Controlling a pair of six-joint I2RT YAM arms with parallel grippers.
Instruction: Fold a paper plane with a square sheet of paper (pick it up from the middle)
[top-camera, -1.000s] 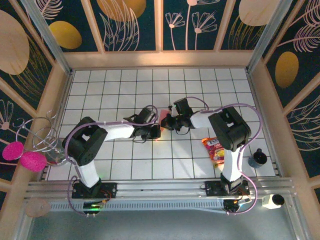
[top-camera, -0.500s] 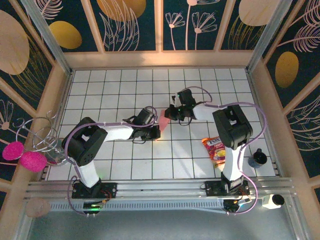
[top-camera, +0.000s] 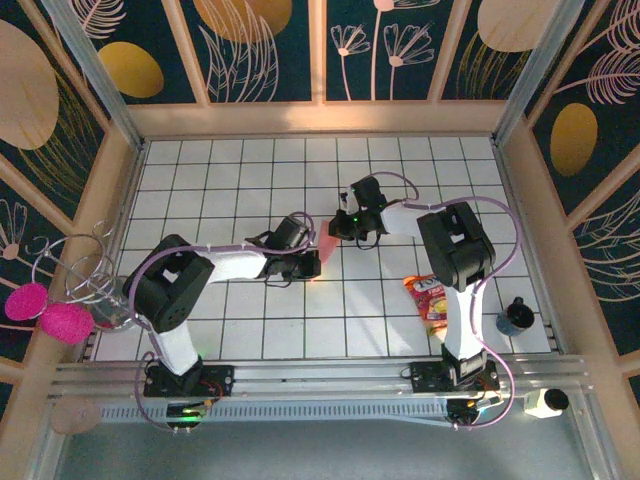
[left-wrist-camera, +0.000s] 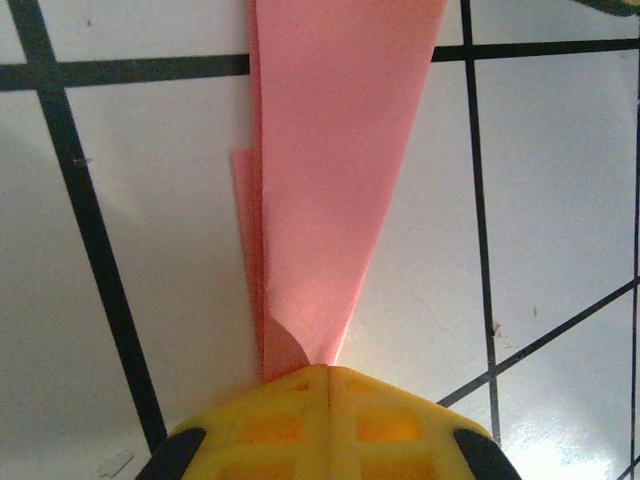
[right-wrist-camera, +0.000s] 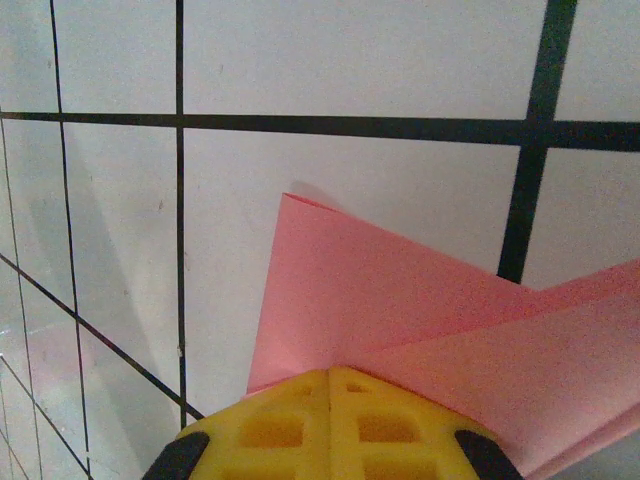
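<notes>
The square sheet of paper is folded into a slim salmon-pink paper plane (top-camera: 326, 247) near the middle of the white tiled floor, held between both grippers. My left gripper (top-camera: 313, 262) is shut on its narrow end. In the left wrist view the paper plane (left-wrist-camera: 335, 150) widens away from the closed yellow jaws of the left gripper (left-wrist-camera: 328, 370). My right gripper (top-camera: 337, 229) is shut on the wider end. In the right wrist view the layered folds of the paper plane (right-wrist-camera: 400, 310) spread out from the right gripper (right-wrist-camera: 330, 372).
A red and yellow snack packet (top-camera: 430, 297) lies on the floor at the right, near the right arm. A small dark cup (top-camera: 516, 316) stands by the right wall. A wire stand (top-camera: 85, 270) with pink pom-poms (top-camera: 65, 322) sits by the left wall.
The right gripper has moved a little toward the far side, still shut on the paper. The left gripper has stayed almost where it was.
</notes>
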